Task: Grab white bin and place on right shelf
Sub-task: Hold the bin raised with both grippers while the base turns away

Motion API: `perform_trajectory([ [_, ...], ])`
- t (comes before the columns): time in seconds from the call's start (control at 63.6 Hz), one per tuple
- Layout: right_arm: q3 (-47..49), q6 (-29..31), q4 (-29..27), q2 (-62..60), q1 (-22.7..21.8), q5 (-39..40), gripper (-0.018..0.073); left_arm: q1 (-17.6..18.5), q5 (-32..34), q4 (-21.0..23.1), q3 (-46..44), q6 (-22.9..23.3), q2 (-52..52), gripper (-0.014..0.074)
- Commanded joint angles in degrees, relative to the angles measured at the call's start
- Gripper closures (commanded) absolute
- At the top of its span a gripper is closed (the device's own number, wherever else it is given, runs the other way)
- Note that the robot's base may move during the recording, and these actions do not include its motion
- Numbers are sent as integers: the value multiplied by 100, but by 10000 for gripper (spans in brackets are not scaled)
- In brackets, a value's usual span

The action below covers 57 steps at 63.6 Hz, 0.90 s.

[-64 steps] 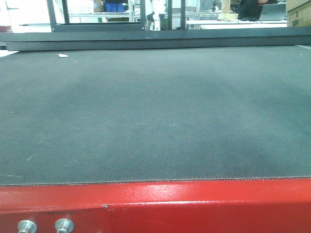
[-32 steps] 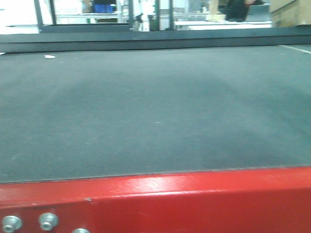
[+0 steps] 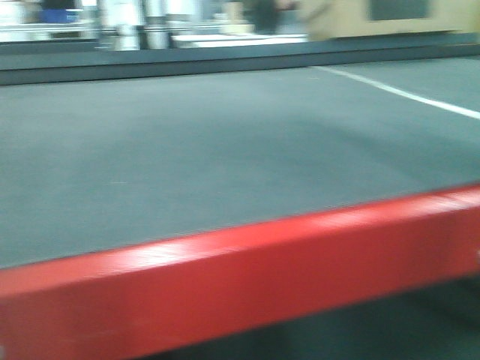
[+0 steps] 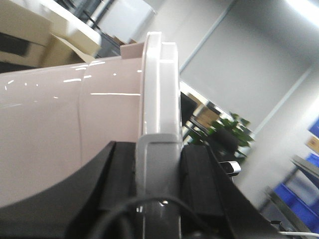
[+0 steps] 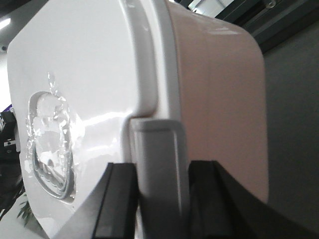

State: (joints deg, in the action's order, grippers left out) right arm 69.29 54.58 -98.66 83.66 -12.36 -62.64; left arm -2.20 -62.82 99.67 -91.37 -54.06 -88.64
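The white bin [image 4: 50,124] fills the left wrist view, with its pale pinkish wall on the left and its white lid rim [image 4: 159,84] running up the middle. My left gripper [image 4: 157,152] is shut on the grey clasp [image 4: 158,174] at that rim, one black finger on each side. In the right wrist view the bin [image 5: 219,99] shows its pinkish wall at right and its white lid [image 5: 84,74] at left. My right gripper [image 5: 160,174] is shut on the grey clasp [image 5: 158,149] of the other end. The right shelf is out of view.
The front view is blurred. A red metal frame rail [image 3: 225,277] slants across the bottom, with a dark grey mat [image 3: 187,150] behind it and a white line [image 3: 405,94] at right. Blurred blue bins [image 3: 60,13] and a beige box [image 3: 375,15] stand far back.
The front view has swung round. The background slid left, the red rail now slants up to the right, and a white line has come into sight. The picture has become blurred.
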Motion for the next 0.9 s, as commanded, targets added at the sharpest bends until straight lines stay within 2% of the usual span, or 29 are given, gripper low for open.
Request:
perform_trajectory([
  [0.0, 184, 35, -1087, -294, 97, -253, 461, 128, -1259, 504, -196, -10, 279, 722],
  [0.88, 184, 35, -1087, -294, 97, 20, 466, 128, -1259, 504, -196, -10, 279, 722],
])
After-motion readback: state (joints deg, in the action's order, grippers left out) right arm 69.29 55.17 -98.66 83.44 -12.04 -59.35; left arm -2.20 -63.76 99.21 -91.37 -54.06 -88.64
